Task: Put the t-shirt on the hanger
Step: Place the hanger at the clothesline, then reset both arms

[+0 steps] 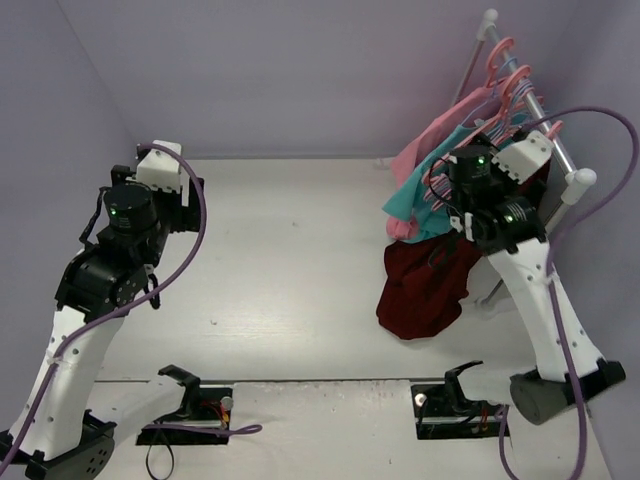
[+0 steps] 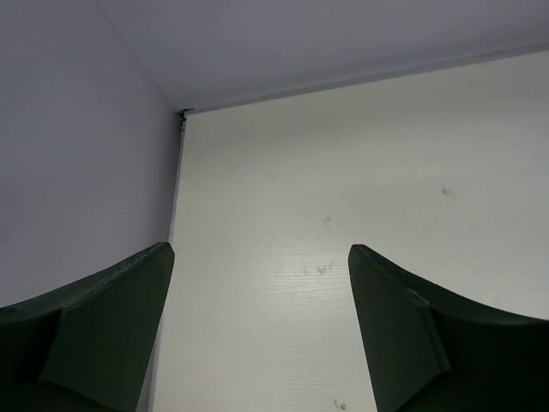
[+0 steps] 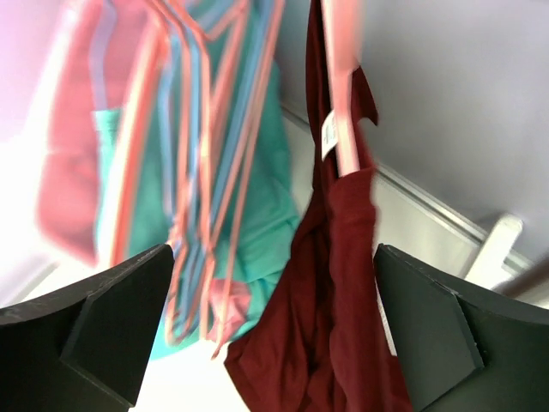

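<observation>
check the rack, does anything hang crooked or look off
The maroon t-shirt hangs bunched and lopsided on its pink hanger, gathered down one side rather than spread across both shoulders, with its white tag showing. From above, its lower edge seems to slump onto the table. Nothing else stands out.
</observation>
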`<state>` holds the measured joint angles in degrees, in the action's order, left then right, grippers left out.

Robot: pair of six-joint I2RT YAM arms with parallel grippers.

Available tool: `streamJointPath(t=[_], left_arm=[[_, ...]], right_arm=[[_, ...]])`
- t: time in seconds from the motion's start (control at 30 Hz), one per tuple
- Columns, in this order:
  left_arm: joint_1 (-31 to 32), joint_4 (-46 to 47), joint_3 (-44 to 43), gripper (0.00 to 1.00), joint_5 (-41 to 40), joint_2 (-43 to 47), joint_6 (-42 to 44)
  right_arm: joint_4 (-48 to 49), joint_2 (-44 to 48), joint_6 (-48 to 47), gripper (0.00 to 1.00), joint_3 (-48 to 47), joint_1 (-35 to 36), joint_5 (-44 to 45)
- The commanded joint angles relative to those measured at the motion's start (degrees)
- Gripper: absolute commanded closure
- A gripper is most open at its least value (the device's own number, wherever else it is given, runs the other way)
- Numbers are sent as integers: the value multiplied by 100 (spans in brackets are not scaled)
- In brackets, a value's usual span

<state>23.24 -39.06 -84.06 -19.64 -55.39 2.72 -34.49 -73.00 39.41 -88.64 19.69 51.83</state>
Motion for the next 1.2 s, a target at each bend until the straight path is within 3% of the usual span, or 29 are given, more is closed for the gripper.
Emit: streamJointPath(t=[0.0, 0.23, 0.5, 0.77, 1.17], left_arm=[[31, 250, -445, 21, -158, 57, 60], [31, 247, -479, 20, -250, 151, 72], [40, 250, -157, 20, -499, 549, -49], [49, 245, 421, 20, -576, 1241, -205], [49, 92, 730, 20, -838, 1563, -423]], right_arm=[[340, 899, -830, 0, -329, 106, -142], [385, 1803, -2283, 0, -249, 106, -1446], [768, 3346, -3601, 0, 786, 106, -2659], [923, 4686, -4174, 0, 1259, 106, -2634], [929, 4933, -4042, 0, 1444, 181, -2057]])
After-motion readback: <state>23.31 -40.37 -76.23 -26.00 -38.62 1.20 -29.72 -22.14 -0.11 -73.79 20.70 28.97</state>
